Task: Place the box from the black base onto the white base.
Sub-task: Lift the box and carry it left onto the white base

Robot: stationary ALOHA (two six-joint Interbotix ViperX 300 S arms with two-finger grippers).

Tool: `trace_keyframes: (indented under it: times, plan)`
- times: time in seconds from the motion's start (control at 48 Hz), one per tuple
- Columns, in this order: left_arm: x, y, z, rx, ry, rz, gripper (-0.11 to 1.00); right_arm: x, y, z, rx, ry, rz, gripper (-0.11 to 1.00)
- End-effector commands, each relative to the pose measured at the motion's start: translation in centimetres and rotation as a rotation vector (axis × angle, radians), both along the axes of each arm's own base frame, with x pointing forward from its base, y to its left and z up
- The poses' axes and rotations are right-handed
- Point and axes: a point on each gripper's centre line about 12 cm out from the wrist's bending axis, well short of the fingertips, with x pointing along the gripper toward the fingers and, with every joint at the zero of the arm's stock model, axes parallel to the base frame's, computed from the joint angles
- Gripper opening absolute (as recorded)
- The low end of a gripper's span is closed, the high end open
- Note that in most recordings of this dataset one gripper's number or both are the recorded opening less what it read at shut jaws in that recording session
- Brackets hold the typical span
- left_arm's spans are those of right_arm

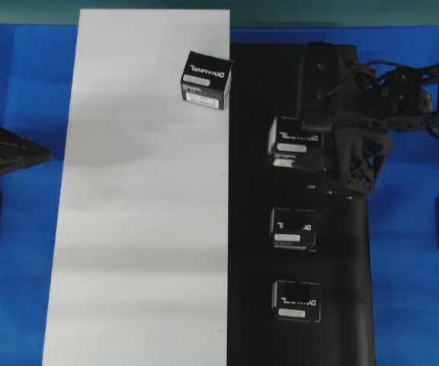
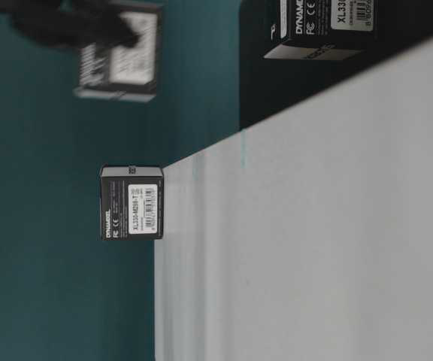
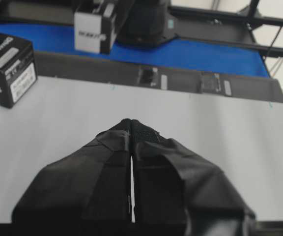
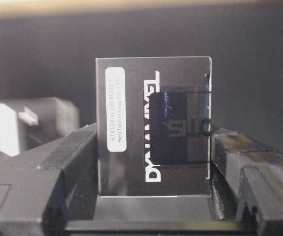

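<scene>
My right gripper [image 4: 154, 147] is shut on a black DYNAMIXEL box [image 4: 154, 125], one finger on each side of it. Seen from overhead, this box [image 1: 296, 137] is over the upper part of the black base [image 1: 250, 191] and seems raised slightly off it. Two more boxes [image 1: 293, 227] [image 1: 296, 300] rest lower on the black base. Another box [image 1: 206, 79] stands on the white base [image 1: 143, 229] near its top right corner. My left gripper [image 3: 131, 123] is shut and empty, high up beside the white base [image 3: 205, 128].
Blue tabletop [image 1: 410, 267] surrounds both bases. The left arm's dark body [image 1: 6, 152] sits at the left edge, and the right arm with its cables [image 1: 402, 99] reaches in from the upper right.
</scene>
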Motion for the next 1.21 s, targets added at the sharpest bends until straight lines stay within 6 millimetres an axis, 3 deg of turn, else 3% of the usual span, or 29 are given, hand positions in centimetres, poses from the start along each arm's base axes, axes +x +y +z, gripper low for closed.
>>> trace_keyframes:
  times: [0.0, 0.542, 0.938, 1.188]
  plan:
    - [0.1, 0.1, 0.7, 0.002, -0.017, 0.005, -0.03, 1.2, 0.5, 1.8, -0.002, -0.043, 0.018, 0.59]
    - [0.1, 0.1, 0.7, -0.024, -0.018, 0.007, -0.03, 7.4, 0.8, 3.8, -0.002, -0.039, 0.054, 0.59]
    - [0.2, 0.1, 0.7, -0.024, -0.018, 0.008, -0.03, 10.5, 0.8, 2.9, 0.002, -0.013, 0.065, 0.59]
    - [0.2, 0.0, 0.7, -0.024, -0.018, 0.004, -0.03, 11.4, 0.8, 2.4, 0.007, 0.025, 0.070, 0.59]
